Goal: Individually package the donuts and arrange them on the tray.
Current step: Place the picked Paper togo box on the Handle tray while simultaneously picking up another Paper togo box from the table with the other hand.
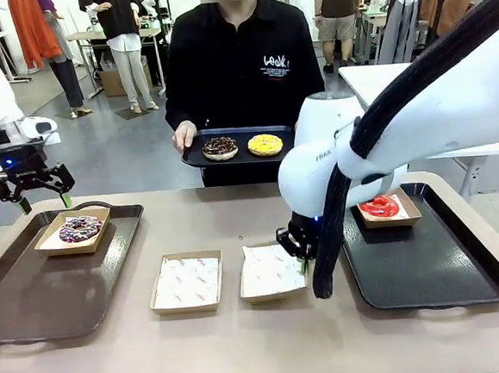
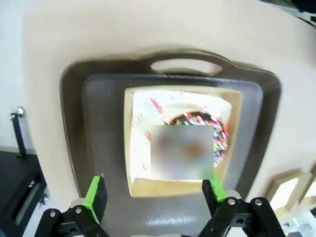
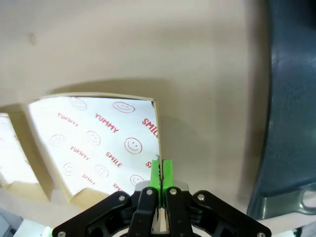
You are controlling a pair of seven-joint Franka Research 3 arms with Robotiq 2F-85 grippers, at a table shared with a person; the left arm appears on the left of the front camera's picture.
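Observation:
The purple donut [image 1: 80,228] lies in a paper-lined box [image 1: 73,231] on the left tray [image 1: 33,294]. My left gripper [image 1: 40,193] hangs open above that box; in the left wrist view its fingers [image 2: 96,192] straddle the box [image 2: 136,148] and the purple donut [image 2: 221,134] from above. The red donut [image 1: 379,206] sits boxed on the right tray [image 1: 429,267]. My right gripper [image 1: 299,245] is shut on the right wall of an empty box [image 1: 272,271], as the right wrist view shows: gripper [image 3: 160,170], box [image 3: 98,143]. A person holds a small black tray [image 1: 197,159] with the chocolate donut [image 1: 220,147] and the yellow donut [image 1: 265,145].
A second empty lined box [image 1: 186,282] stands on the table left of the held one. The right tray's edge [image 3: 291,98] lies close beside my right gripper. The person stands at the far table edge, behind the middle.

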